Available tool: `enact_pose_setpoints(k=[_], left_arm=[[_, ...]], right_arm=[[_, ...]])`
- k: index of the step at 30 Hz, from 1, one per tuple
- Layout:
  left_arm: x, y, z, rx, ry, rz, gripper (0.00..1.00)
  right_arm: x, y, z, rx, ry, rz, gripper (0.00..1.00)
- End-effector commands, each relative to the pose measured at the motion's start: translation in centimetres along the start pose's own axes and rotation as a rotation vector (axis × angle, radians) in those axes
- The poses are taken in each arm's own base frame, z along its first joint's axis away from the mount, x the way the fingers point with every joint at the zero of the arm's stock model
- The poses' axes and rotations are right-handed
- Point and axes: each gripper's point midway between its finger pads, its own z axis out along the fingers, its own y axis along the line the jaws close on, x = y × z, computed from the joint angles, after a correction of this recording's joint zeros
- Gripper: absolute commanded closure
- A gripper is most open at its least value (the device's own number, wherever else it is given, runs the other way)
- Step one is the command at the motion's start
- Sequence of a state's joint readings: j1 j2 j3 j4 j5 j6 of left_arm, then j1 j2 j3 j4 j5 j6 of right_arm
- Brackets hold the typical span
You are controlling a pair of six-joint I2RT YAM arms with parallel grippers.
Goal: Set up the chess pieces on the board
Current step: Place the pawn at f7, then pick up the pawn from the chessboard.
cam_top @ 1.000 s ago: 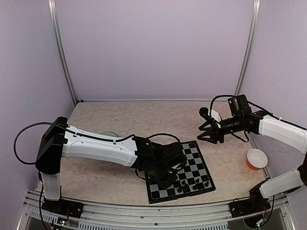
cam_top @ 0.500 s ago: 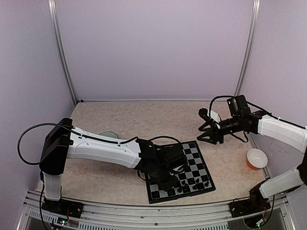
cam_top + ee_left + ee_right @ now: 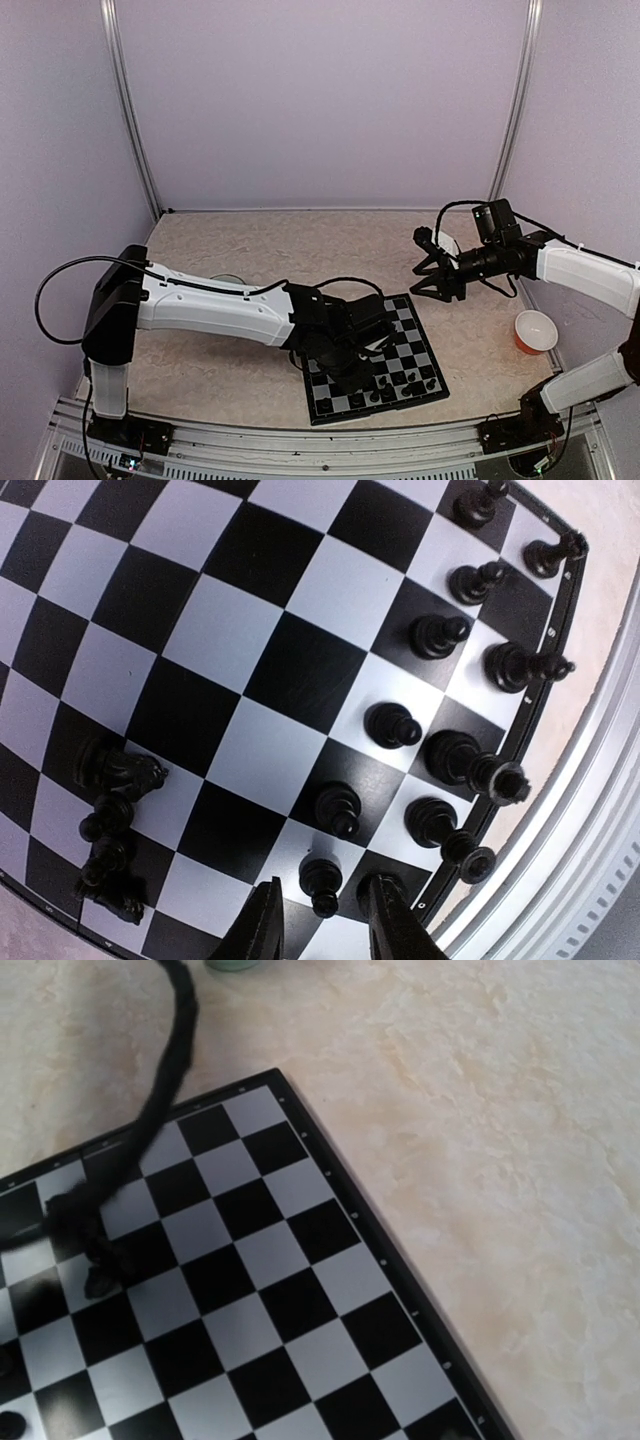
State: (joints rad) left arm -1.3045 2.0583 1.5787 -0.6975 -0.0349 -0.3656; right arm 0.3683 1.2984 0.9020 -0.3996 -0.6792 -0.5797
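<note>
The board (image 3: pixel 420 345) lies at the near middle of the table. Several black chess pieces (image 3: pixel 400 380) stand in two rows along its near edge. My left gripper (image 3: pixel 345 375) hovers low over the near left part of the board. In the left wrist view it (image 3: pixel 325 925) is open, and a pawn (image 3: pixel 322 885) stands free between its fingers (image 3: pixel 260 925) with a gap on each side. A few pieces (image 3: pixel 110 830) lie bunched at the board's left edge. My right gripper (image 3: pixel 425 270) hangs open and empty above the table beyond the board's far right corner.
An orange bowl (image 3: pixel 535 332) with a white inside sits at the right. A pale green bowl (image 3: pixel 228 281) shows partly behind the left arm. A black cable (image 3: pixel 170 1060) crosses the right wrist view over the board (image 3: pixel 250 1290). A metal rail runs along the near edge.
My left gripper's jaws have parted from shut to open, leaving the pawn standing on its square. The left arm has shifted slightly. The right arm has stayed still.
</note>
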Motion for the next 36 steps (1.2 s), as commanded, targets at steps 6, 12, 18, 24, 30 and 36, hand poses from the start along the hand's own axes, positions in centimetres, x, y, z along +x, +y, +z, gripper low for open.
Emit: enact_pose_setpoints(k=[6,12,18,24,30,36], left_arm=[[-4.5,3.8,-10.5,-0.125,-0.273,-0.053,0.61],[-2.5,9.5,-10.1,-0.134,-0.369,-0.219,0.62],[-1.5,12.7,-10.8,-0.169,-0.432,-0.315,0.61],[-5.8,21.1,-17.0,-0.275,-0.584,-0.407,0.54],[-9.5,28.4,-20.8,-0.360,-0.794,-0.510,0.55],[-8.6,32.7,-21.7,-0.154,-0.896,-0.608,0.54]], right_arm=[[0.5,0.4,0.4,-0.039,0.003,0.007,0.53],[0.0,2.0,2.7,-0.089,0.062,-0.053,0.61],[1.3,7.0,7.6,-0.204,0.225,-0.227,0.66],[1.9,9.2,11.5,-0.283,0.317,-0.296,0.64],[2.6,10.7,14.7,-0.324,0.396,-0.336,0.63],[3.3,11.0,16.0,-0.336,0.447,-0.353,0.64]])
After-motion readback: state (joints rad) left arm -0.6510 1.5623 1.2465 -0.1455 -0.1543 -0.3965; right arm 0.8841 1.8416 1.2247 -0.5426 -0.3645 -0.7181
